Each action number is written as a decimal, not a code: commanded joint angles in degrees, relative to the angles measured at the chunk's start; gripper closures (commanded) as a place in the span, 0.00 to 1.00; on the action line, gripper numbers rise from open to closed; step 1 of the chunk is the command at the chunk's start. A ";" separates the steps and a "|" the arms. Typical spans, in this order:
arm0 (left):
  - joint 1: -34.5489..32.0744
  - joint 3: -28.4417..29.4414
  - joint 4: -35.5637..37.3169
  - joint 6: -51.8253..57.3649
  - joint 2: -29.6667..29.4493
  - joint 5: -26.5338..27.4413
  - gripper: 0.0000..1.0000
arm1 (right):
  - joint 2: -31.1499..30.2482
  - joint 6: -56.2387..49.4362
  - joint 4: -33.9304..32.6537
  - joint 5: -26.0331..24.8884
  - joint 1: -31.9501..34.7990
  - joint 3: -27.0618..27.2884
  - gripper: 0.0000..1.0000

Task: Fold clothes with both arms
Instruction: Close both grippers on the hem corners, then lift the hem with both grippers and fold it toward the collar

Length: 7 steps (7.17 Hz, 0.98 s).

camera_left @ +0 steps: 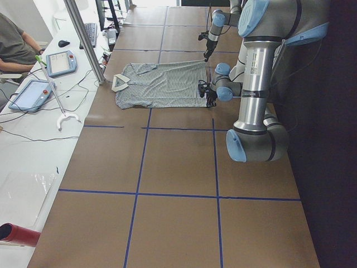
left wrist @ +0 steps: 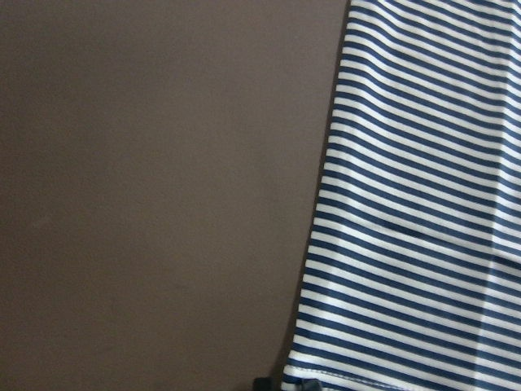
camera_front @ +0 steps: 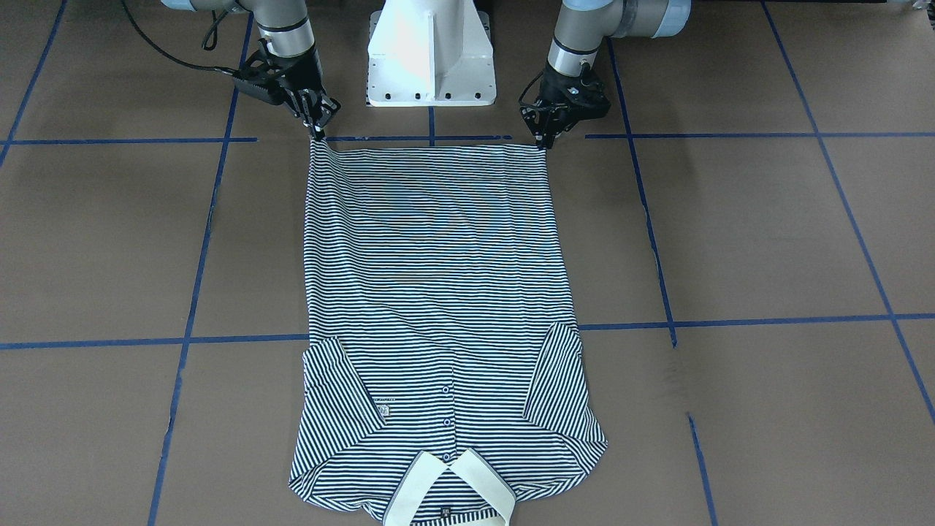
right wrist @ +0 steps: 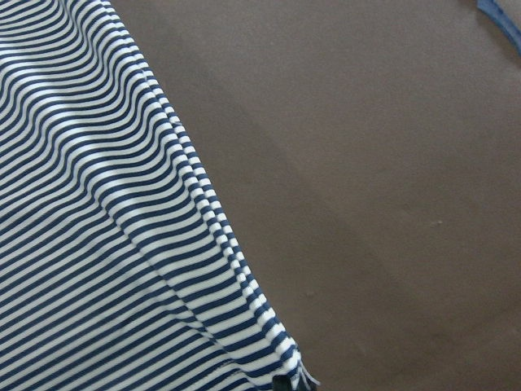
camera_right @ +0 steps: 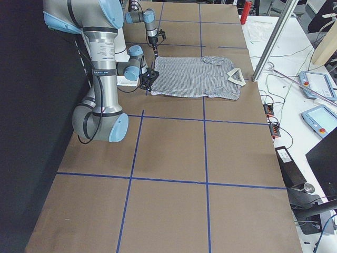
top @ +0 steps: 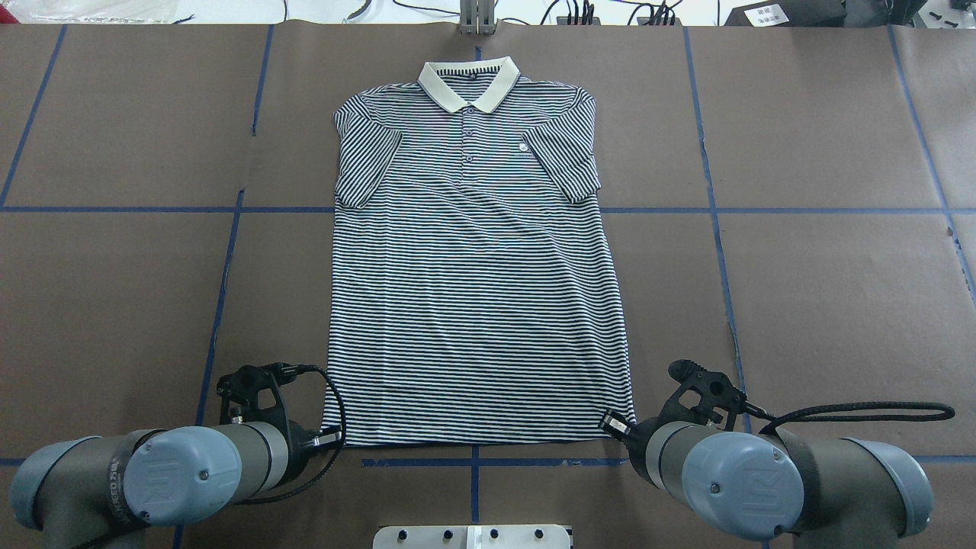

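The polo shirt lies flat on the table, its collar at the end far from my hands. My right hand and left hand point down, each pinching a hem corner. The wrist views cut off the fingertips.

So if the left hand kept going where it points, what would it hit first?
Probably the bottom corner of the striped shirt, right at the tips of the left hand, then the table beneath.
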 commanded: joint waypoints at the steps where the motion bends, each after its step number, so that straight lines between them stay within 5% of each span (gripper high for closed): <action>1: -0.05 -0.80 0.00 0.07 -0.08 -0.10 1.00 | 0.17 0.00 0.09 0.00 0.00 0.00 1.00; 4: 1.16 -11.05 4.29 -0.11 4.20 -0.45 1.00 | -0.61 0.09 0.00 -0.18 -1.65 2.88 1.00; 7: 5.74 -16.98 4.48 -8.42 6.78 -1.67 1.00 | -5.27 1.66 -9.30 0.17 -6.93 14.75 1.00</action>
